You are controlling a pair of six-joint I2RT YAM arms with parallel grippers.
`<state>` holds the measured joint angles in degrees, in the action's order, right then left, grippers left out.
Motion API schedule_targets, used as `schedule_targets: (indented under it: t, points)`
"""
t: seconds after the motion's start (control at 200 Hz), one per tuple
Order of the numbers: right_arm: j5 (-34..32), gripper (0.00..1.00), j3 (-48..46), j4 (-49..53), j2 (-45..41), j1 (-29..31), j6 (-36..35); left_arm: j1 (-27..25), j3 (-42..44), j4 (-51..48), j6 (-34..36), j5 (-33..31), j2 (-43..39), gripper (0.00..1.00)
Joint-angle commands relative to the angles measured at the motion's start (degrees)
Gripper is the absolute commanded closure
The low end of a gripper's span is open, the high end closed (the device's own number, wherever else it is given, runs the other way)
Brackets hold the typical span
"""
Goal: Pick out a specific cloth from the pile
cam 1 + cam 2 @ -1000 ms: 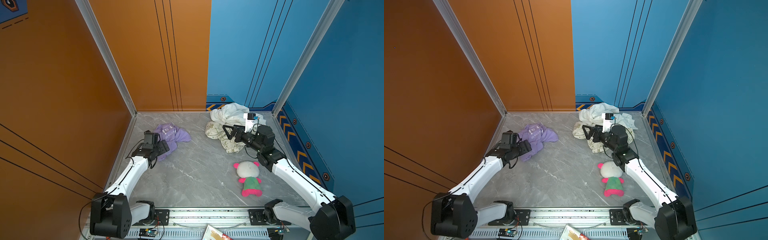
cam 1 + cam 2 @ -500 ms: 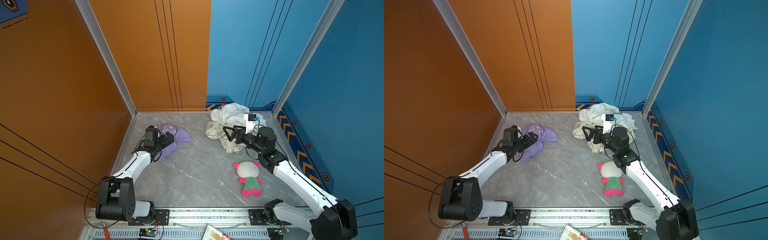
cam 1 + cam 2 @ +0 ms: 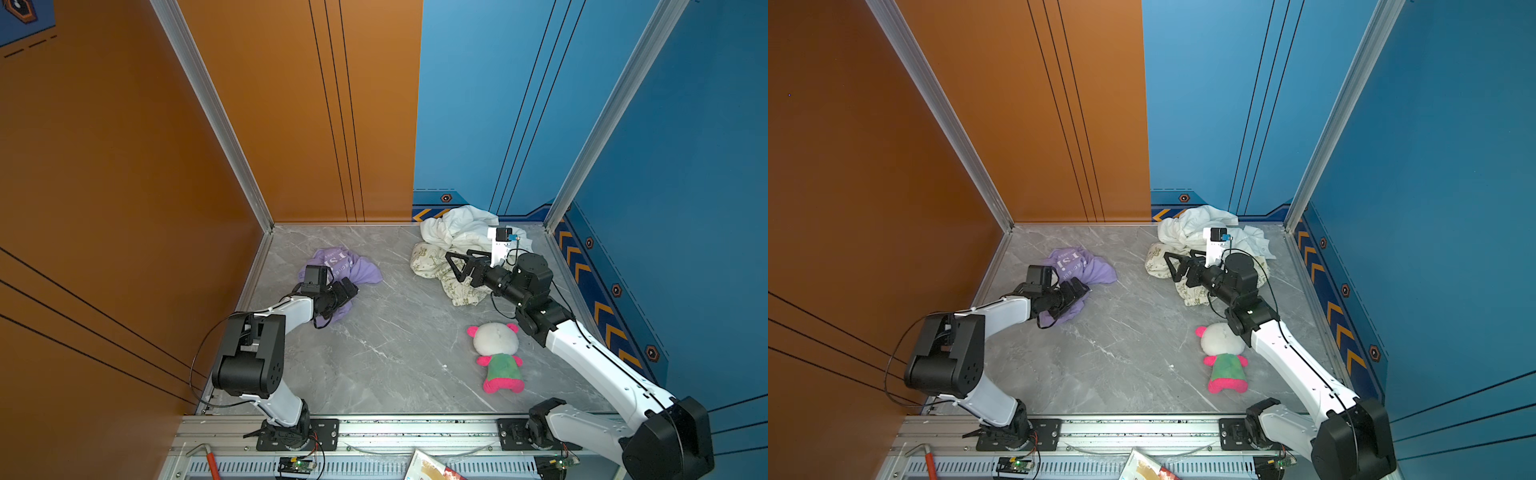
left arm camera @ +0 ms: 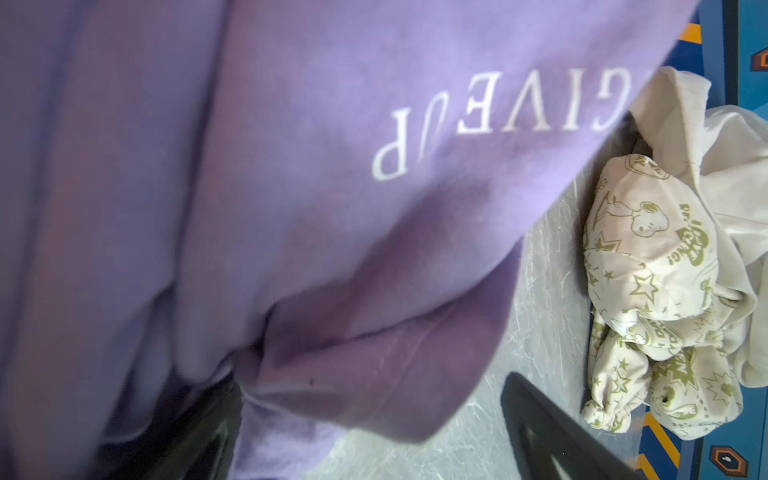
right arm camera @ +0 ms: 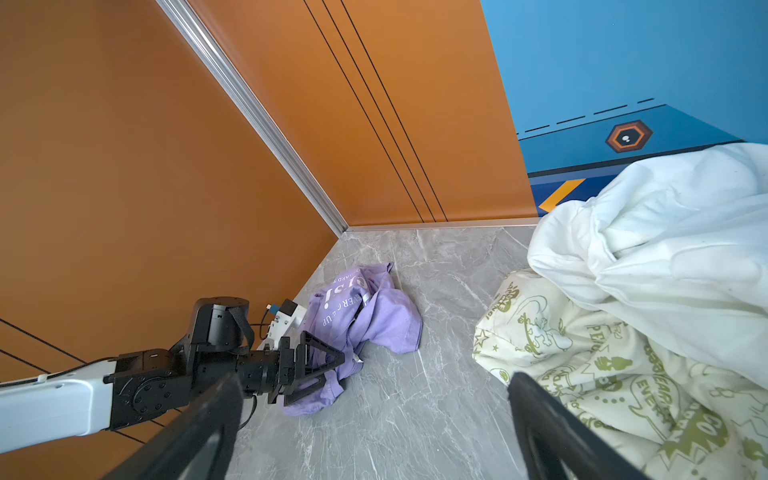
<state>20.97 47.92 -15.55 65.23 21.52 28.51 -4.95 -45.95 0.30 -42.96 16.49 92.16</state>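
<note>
Lilac cloth (image 3: pixel 358 269) lies on the worktop (image 3: pixel 395 340) by the orange wall (image 3: pixel 124 208), well apart from the pile (image 3: pixel 453 230). Wide-jawed left tool (image 3: pixel 348 292) has slid farther onto its near folds, elbow raised higher. At the pile's edge, right tool (image 3: pixel 454 268) stays wide.

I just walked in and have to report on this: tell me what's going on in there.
Two robot arms are working over fabrics. The lilac T-shirt lies alone on the left, apart from the pile of white and cream cloth. The left hand is down at the T-shirt, jaws open, not gripping. The right hand hangs open over the pile's cream part. A plush toy lies untouched nearby.
</note>
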Motion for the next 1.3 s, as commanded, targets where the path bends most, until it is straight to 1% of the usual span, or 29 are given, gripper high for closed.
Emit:
schedule_targets:
  t: [0.0,0.12,0.27,0.36,0.45,0.566,0.631,0.711,0.766,0.861,0.906,1.021,1.151,1.241,1.296]
  points:
    - [-0.7,0.00,-0.5,-2.3,0.5,0.2,-0.3,-0.7,-0.1,-1.5,2.3,-2.9,-6.0,0.02]
    - [-1.5,0.00,-1.0,-2.5,0.2,0.1,-0.6,-1.7,-1.5,-4.7,7.5,-8.2,-13.4,0.02]
    - [-4.8,0.00,-2.4,-1.8,-1.6,-0.5,-2.5,-4.1,-0.9,-4.8,15.6,-16.5,-24.4,0.02]
    - [-9.7,0.00,-3.7,0.3,-3.3,-1.6,-3.5,-5.6,0.4,-3.4,21.8,-21.5,-29.8,0.02]
    - [-15.4,0.00,-6.0,2.3,-5.4,-3.7,-4.5,-6.0,3.7,0.3,26.7,-24.3,-34.5,0.02]
    - [-23.2,0.00,-10.8,2.9,-7.5,-7.4,-6.0,-5.5,9.5,6.1,31.3,-25.1,-38.9,0.02]
    - [-27.0,0.00,-13.4,2.9,-8.3,-10.0,-6.3,-5.0,13.0,9.8,32.7,-25.8,-40.3,0.02]
    - [-28.7,0.00,-16.4,1.9,-8.6,-13.6,-6.4,-4.2,16.9,13.9,33.7,-26.8,-40.6,0.02]
    - [-29.2,0.00,-18.5,0.0,-8.5,-15.7,-7.1,-3.7,19.9,18.6,35.4,-27.1,-40.2,0.02]
    - [-30.9,0.00,-22.1,-4.5,-7.7,-17.8,-9.5,-2.8,25.5,28.9,37.8,-28.5,-37.9,0.02]
    - [-31.7,0.00,-23.4,-6.4,-7.0,-18.3,-11.1,-1.9,26.9,31.6,37.7,-29.8,-36.0,0.02]
    - [-32.5,0.00,-25.7,-11.2,-3.4,-18.9,-15.8,0.1,27.8,35.4,36.1,-33.9,-30.6,0.02]
    - [-32.0,0.00,-26.8,-17.5,2.8,-19.0,-20.6,0.8,27.8,42.9,36.6,-36.2,-23.4,0.02]
    - [-31.6,0.00,-27.1,-22.4,7.3,-19.1,-22.0,0.7,26.0,43.2,37.6,-36.2,-21.5,0.02]
    - [-30.2,0.00,-27.3,-25.3,9.7,-19.2,-23.4,0.8,25.2,43.2,38.0,-36.5,-20.4,0.02]
